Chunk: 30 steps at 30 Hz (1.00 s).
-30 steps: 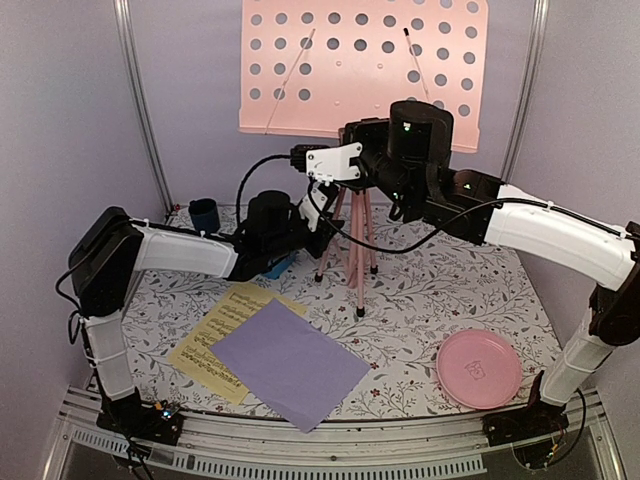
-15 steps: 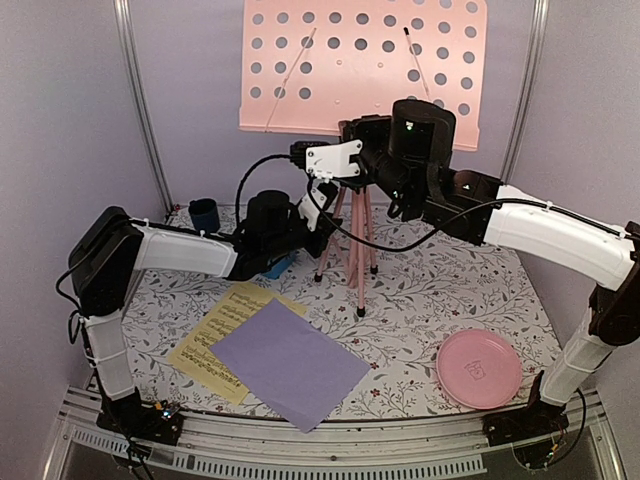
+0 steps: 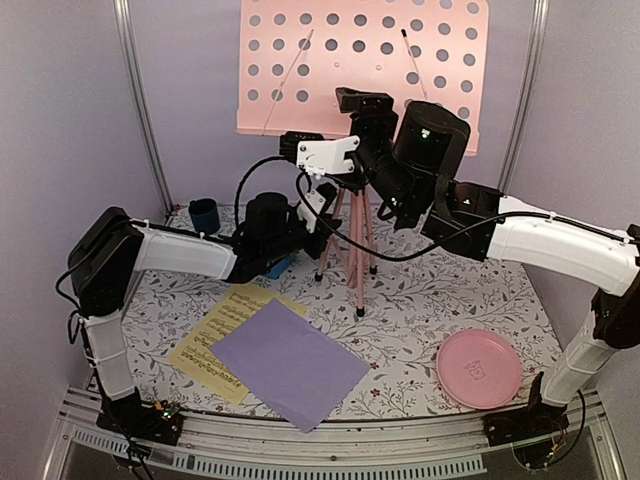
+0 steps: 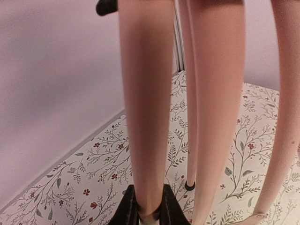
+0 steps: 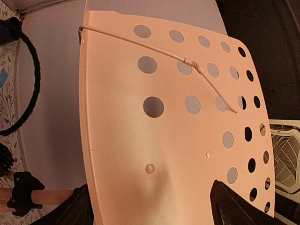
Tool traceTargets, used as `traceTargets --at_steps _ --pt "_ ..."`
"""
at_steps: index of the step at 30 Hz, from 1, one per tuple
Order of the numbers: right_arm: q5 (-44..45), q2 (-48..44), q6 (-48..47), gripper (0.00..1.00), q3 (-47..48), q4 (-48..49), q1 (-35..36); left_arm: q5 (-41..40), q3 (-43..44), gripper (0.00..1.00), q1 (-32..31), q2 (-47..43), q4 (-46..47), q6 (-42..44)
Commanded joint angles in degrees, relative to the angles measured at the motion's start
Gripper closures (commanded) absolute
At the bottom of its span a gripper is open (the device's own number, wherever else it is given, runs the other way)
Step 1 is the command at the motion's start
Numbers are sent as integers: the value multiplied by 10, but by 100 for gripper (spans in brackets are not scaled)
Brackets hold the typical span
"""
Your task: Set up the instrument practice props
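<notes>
Music stand (image 3: pixel 355 60), pink, stands upright on its tripod toward the back middle of the flowered desk (image 3: pixel 440 290). Its perforated panel is raised high against the rear wall.

Left claw (image 4: pixel 145 213): we see it at the tripod, closed on one pink leg (image 4: pixel 145 117). A dark finger sits on each side of that leg well above its foot. The other legs rise just beside it in the left wrist view.

Right claw (image 5: pixel 150 201): up at the panel's lower edge, above the stand's pole. Its jaws stand wide apart. In the right wrist view the panel's face fills the frame between and beyond the two dark fingers (image 5: pixel 77 204). We cannot tell whether either finger touches the panel.

Lavender sheet (image 3: pixel 290 365) lies flat at the front left of the desk, overlapping the yellow sheet (image 3: pixel 215 340), which shows printed music. Both are well apart from either claw, nearer the arm bases than the tripod.

Metronome (image 3: pixel 283 265): only a sliver of blue shows behind the left forearm, left of the tripod.

Pink plate (image 3: pixel 478 368) sits at the front right. Dark blue cup (image 3: pixel 204 214) sits at the back left, by the wall.
</notes>
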Motion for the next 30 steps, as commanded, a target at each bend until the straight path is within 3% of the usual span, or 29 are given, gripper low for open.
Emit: traceTargets --at_steps 1,6,9,12,16,20,24,30 --pt "9 -48 10 11 -12 78 56 -8 -14 100 0 -12 2 9" --pt "51 -67 58 10 -57 62 126 -10 -16 100 0 -13 5 5" --pt "75 -71 176 10 -59 -17 153 -14 -16 100 0 -12 5 6" --pt "34 -83 407 12 -46 -167 153 -15 -15 100 -1 -11 5 5" --pt "-34 -118 635 14 -129 -210 147 -17 -14 100 0 -11 4 6" --pt "-92 -137 811 17 -215 -223 111 -19 -14 100 0 -12 2 9" --pt "-176 -154 929 17 -275 -229 35 -21 -15 100 0 -13 1 10" --pt "-276 -164 1028 23 -323 -203 -83 -23 -16 100 0 -14 -1 11"
